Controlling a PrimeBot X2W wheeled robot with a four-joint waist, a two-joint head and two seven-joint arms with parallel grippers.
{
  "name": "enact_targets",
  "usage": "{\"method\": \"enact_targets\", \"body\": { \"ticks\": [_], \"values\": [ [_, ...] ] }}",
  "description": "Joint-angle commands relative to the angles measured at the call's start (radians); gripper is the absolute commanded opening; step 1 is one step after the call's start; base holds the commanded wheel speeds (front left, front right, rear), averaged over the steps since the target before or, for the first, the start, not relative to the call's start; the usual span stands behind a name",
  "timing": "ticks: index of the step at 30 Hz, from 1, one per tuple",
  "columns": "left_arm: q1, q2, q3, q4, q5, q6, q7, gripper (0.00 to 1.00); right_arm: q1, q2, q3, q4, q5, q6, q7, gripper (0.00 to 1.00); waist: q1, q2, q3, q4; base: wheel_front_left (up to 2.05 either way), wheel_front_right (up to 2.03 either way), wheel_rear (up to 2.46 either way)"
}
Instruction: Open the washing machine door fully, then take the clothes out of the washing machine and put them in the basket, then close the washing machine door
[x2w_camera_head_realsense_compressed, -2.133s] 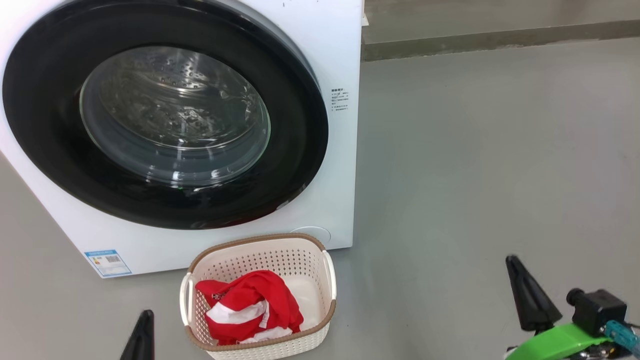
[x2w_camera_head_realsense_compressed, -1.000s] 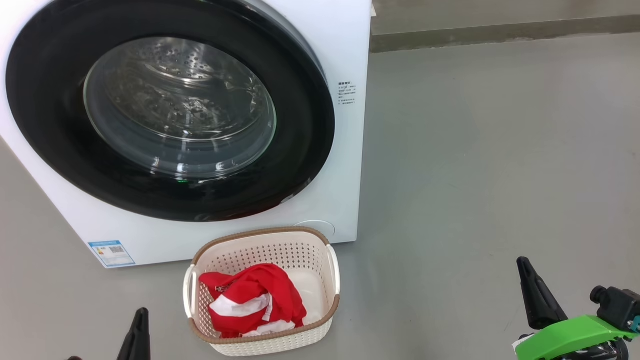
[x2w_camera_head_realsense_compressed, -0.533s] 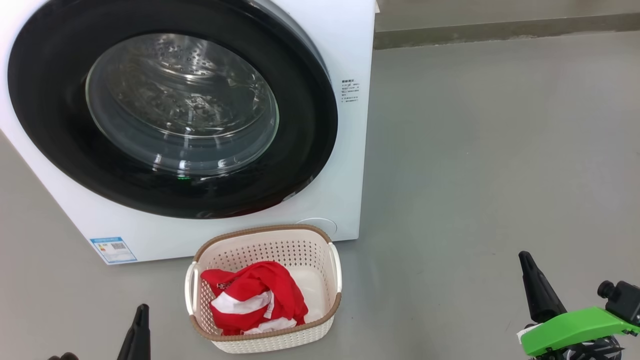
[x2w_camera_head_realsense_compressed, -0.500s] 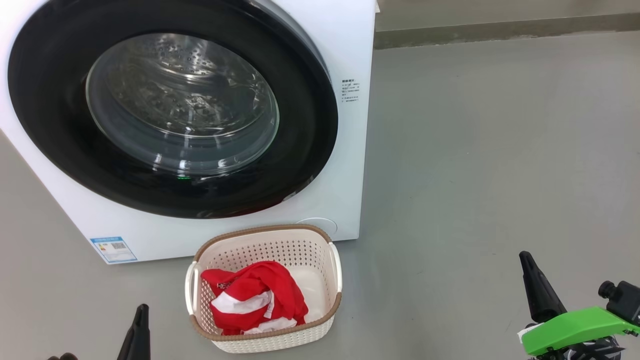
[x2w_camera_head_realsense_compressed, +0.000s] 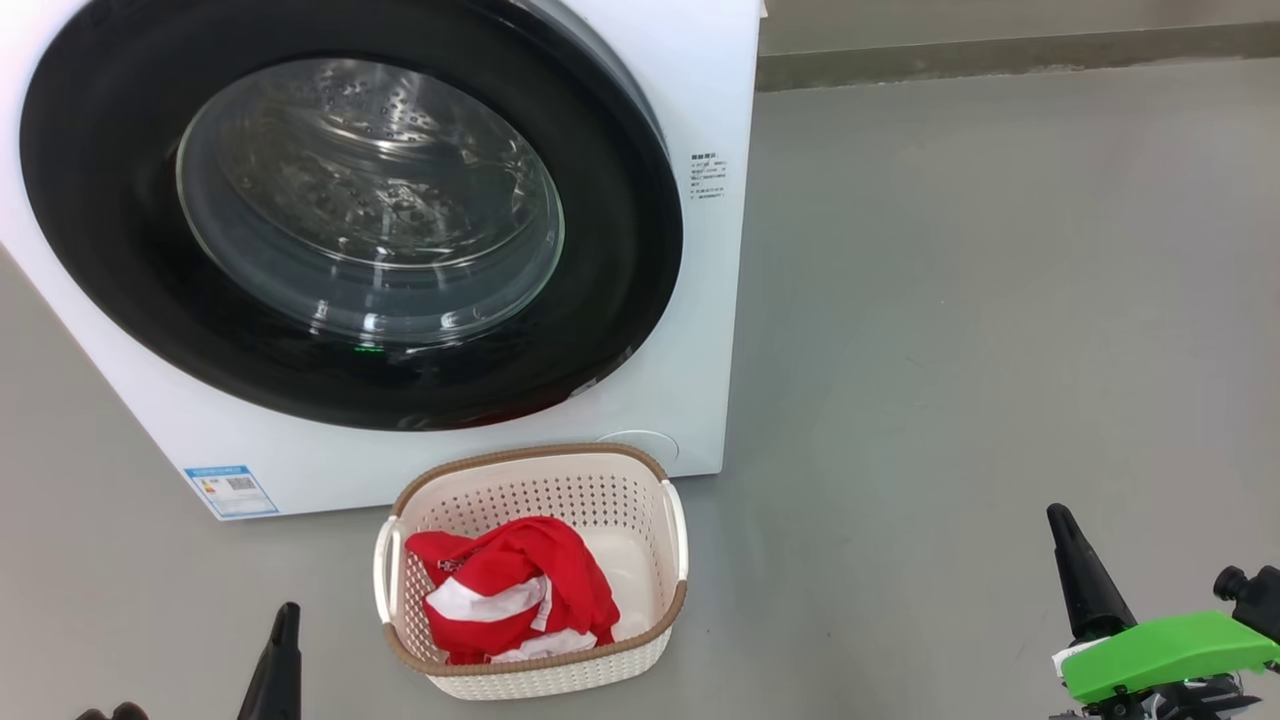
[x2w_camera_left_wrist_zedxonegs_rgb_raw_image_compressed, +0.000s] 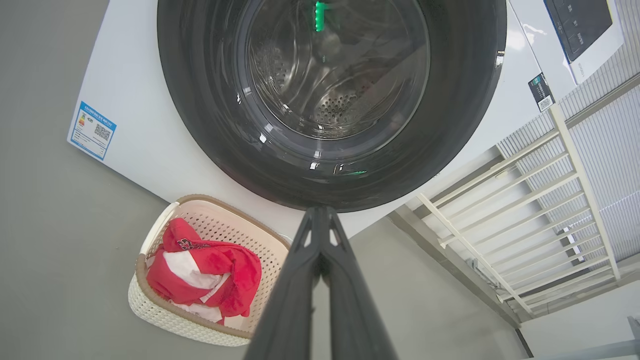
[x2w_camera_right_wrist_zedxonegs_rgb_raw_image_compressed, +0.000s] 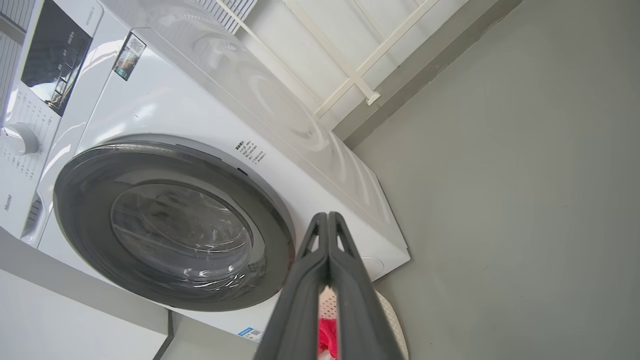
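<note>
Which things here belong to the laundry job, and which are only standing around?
For the job:
- washing machine
- door, closed
- red clothes
- basket

Only standing around:
- white railing
- grey floor

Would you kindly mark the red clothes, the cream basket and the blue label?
red fabric clothes (x2w_camera_head_realsense_compressed: 525, 565): head view, middle fold
cream perforated plastic basket (x2w_camera_head_realsense_compressed: 530, 450): head view, brown far rim
small blue label (x2w_camera_head_realsense_compressed: 231, 489): head view, its centre
</note>
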Motion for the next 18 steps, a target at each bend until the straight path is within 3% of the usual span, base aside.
{"method": "enact_targets", "body": {
  "ticks": [1,18],
  "values": [
    [-0.049,0.009,0.015,-0.018,-0.029,-0.004,0.005,0.0,-0.055,-0.005,0.001,-0.031,0.026,-0.001,0.008,0.0,-0.0001,0.0,0.001,0.001,0.0,0.0,0.0],
    [-0.074,0.007,0.017,-0.005,-0.211,-0.005,0.051,0.0,-0.067,0.005,-0.016,-0.033,0.183,-0.001,0.055,0.0,-0.0001,0.0,0.01,0.009,0.0,0.0,0.0]
  ]
}}
